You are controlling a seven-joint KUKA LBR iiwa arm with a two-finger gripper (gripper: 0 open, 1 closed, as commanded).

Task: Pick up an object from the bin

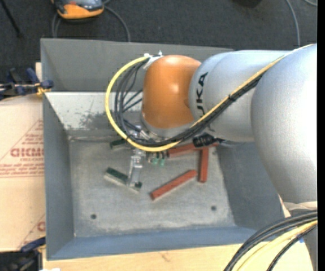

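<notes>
Gripper (135,176) is low at centre-left of the bin (60,208) floor, tip at the right end of a flat dark-green piece (115,176); contact is unclear. Can't tell whether it is spread or closed, since the orange wrist cover (168,92) and yellow cable loop (112,103) mask its top. Long red-brown stick (173,185) lies just right of it. A second stick (203,165) and a third (182,150) run partly under the arm. Small green bit (157,160) is too small to identify.
</notes>
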